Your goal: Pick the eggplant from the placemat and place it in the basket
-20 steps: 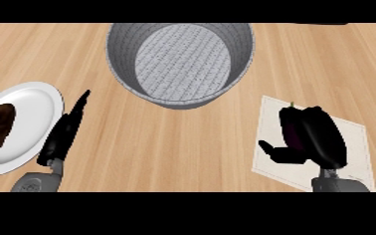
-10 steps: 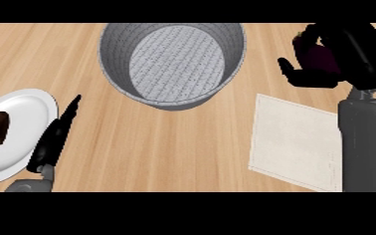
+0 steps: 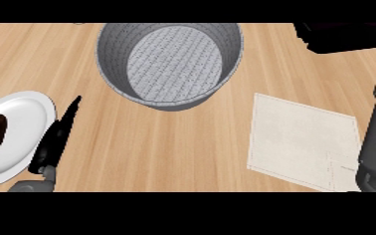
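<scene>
The grey woven basket [image 3: 172, 62] stands at the top middle of the counter, with nothing inside it. To its lower right lies the pale placemat [image 3: 303, 142], bare. My right hand [image 3: 334, 36] is a dark mass at the top right edge, right of the basket's rim and cut off by the view's edge. It is still curled round the eggplant, which it hides almost entirely. Its grey forearm [image 3: 367, 167] runs up the right edge. At the lower left my left hand [image 3: 57, 138] rests open, fingers straight, beside the plate.
A white plate [image 3: 26, 124] sits at the left edge with a dark brown item [image 3: 3, 129] on it, mostly cut off. Bare wooden counter [image 3: 169, 149] lies between the plate and the placemat.
My right hand lifted the eggplant off the placemat and carried it up to the far right, beside the basket's rim. The view shifted slightly. The left hand stayed put.
</scene>
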